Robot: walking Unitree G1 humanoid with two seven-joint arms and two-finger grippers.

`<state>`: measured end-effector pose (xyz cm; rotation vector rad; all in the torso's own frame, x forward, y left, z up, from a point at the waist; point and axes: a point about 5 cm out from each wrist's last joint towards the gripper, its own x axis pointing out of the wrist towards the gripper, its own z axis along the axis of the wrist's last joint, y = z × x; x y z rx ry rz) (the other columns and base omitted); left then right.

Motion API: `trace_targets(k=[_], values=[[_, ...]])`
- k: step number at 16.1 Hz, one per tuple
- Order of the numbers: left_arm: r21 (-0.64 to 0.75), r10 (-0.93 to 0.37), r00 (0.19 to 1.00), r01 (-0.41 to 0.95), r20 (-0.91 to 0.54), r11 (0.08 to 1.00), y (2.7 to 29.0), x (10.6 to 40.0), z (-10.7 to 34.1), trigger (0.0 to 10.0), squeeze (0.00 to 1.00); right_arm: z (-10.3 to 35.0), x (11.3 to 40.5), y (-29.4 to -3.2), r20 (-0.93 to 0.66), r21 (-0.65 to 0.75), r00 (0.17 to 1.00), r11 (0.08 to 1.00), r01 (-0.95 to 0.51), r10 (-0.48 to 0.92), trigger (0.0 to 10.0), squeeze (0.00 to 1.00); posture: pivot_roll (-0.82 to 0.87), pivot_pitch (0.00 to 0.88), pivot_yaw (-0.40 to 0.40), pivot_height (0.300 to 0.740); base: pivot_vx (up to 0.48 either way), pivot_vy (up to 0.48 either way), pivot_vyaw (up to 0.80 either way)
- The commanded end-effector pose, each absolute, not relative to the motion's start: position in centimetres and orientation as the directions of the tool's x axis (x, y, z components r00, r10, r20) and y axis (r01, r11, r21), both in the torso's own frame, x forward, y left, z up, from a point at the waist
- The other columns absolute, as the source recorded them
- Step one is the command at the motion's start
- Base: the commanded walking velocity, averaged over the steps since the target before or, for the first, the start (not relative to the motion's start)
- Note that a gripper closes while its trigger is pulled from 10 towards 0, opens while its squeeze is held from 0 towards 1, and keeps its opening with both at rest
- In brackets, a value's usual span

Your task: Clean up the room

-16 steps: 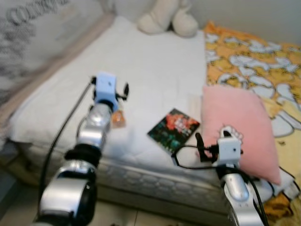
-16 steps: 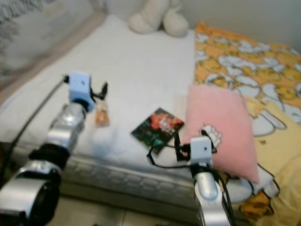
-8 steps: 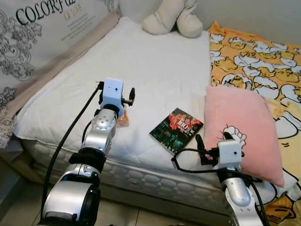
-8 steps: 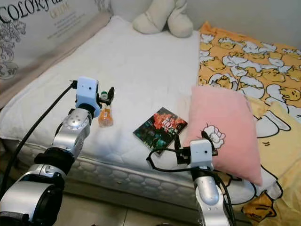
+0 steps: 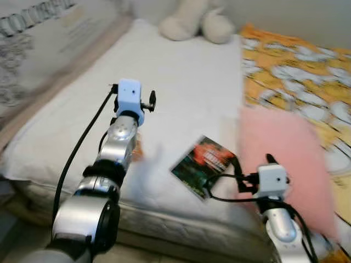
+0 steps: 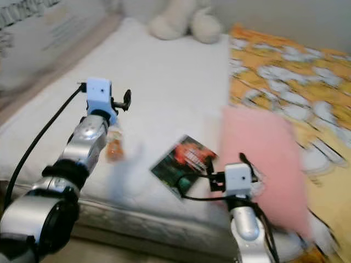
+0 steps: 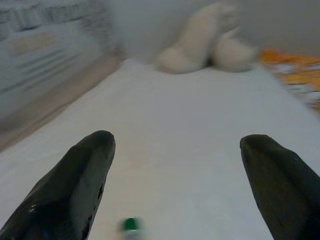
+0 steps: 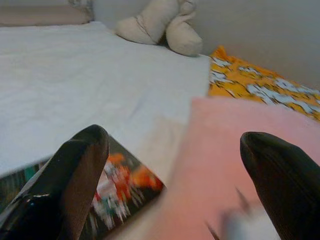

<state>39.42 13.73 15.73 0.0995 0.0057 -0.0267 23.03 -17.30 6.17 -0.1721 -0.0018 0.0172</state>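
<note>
Hovering my wide-open left gripper over the small orange bottle on the white mattress, I'd descend squarely; right gripper, open, moves beside book

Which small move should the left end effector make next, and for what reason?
Probably lower the left end effector onto the small orange bottle: its fingers are open and empty, and the bottle lies loose on the white mattress just beneath that arm.
</note>
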Motion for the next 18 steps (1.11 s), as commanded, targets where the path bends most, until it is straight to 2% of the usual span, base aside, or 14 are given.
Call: trace_targets(k=[1,3,6,9,11,12,15,18], values=[[0.101,0.036,0.999,-0.032,-0.032,0.994,15.2,39.6,15.8,10.0,0.0,6.6,23.1,-16.9,0.014,-0.169,1.0,0.985,-0.022,0.025,10.0,0.0,-0.07,0.0,-0.02,0.74,0.0,0.0,0.0],[0.111,0.05,0.997,-0.043,-0.062,0.993,15.3,40.5,17.0,10.0,0.0,6.4,22.6,-16.8,0.004,-0.169,1.0,0.985,-0.025,0.026,10.0,0.0,-0.09,0.0,-0.011,0.74,0.0,0.0,0.0],[0.039,0.037,0.989,-0.031,-0.145,0.999,15.3,40.7,16.7,10.0,0.0,6.3,22.4,-16.8,0.0,-0.168,1.0,0.986,-0.011,0.011,10.0,0.0,-0.11,0.0,0.004,0.74,0.0,0.0,0.0],[0.085,-0.016,0.975,0.036,-0.221,0.996,14.2,40.7,16.0,10.0,0.0,6.4,22.1,-16.8,-0.001,-0.168,1.0,0.986,-0.004,0.004,10.0,0.0,-0.12,0.0,0.003,0.74,0.0,0.0,0.0],[0.099,-0.004,0.952,0.036,-0.307,0.994,14.1,40.1,14.2,10.0,0.0,6.5,21.5,-16.8,-0.006,-0.168,1.0,0.986,-0.008,0.007,10.0,0.0,-0.12,0.0,0.001,0.74,0.0,0.0,0.0],[0.103,0.023,0.939,0.013,-0.343,0.995,14.2,39.5,12.8,10.0,0.0,6.5,20.3,-16.9,-0.028,-0.175,1.0,0.985,-0.011,0.006,10.0,0.0,-0.18,0.0,-0.017,0.74,0.0,0.0,0.0],[0.09,0.049,0.934,-0.018,-0.354,0.996,13.8,39.3,12.2,10.0,0.0,6.8,17.3,-17.5,-0.072,-0.213,0.997,0.977,-0.027,0.012,10.0,0.0,-0.25,0.0,-0.044,0.74,0.0,0.0,0.0],[0.072,0.094,0.9,-0.07,-0.425,0.995,13.9,38.1,9.9,10.0,0.0,7.0,15.4,-18.3,-0.116,-0.231,0.993,0.973,-0.028,0.001,10.0,0.0,-0.28,0.018,-0.064,0.74,0.0,0.0,0.0]])
